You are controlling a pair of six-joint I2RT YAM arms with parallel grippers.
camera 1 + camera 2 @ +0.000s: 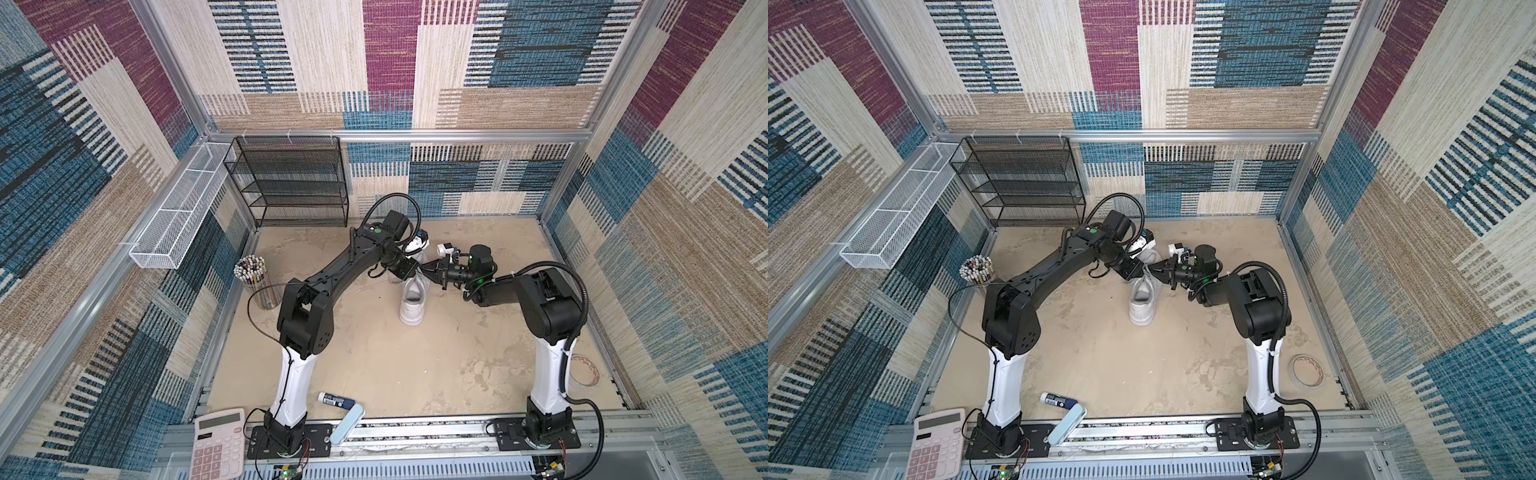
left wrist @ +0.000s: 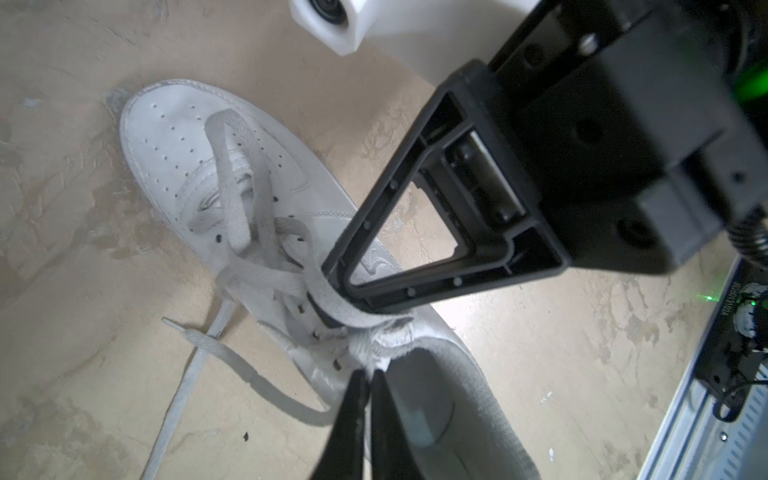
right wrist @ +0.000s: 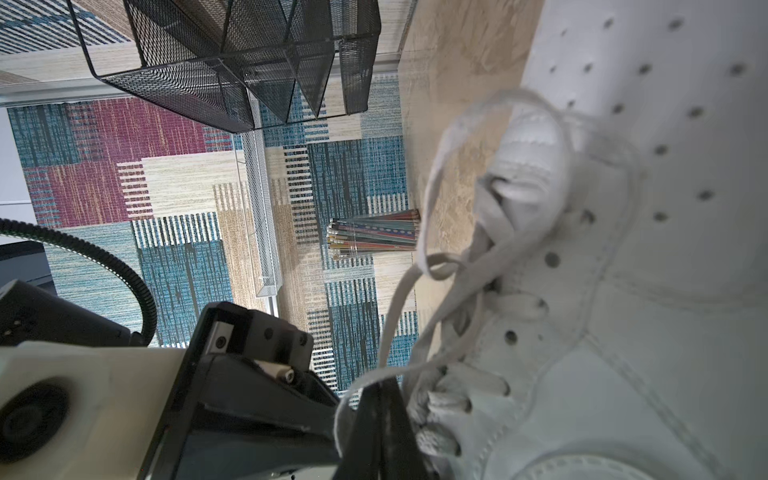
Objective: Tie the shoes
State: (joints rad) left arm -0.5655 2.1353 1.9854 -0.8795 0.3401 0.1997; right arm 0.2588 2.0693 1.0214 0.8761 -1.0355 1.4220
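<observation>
Sandy bench (image 1: 374,365) | sneaker (image 1: 411,311) mid-bench, long axis near-to-far, toe toward far edge | right gripper (image 2: 328,299) clamped on lace (image 2: 245,195) | left gripper (image 2: 369,376) slightly apart

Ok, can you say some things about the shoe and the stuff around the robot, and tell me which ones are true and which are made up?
1. The sneaker is white all over. True.
2. The right gripper is shut on a lace. True.
3. The calculator is blue. False: it is pink.
4. The pencil cup lies on its side. False: it stands upright, with the pencils pointing up.
5. The tape roll lies flat, not on its edge. True.
</observation>
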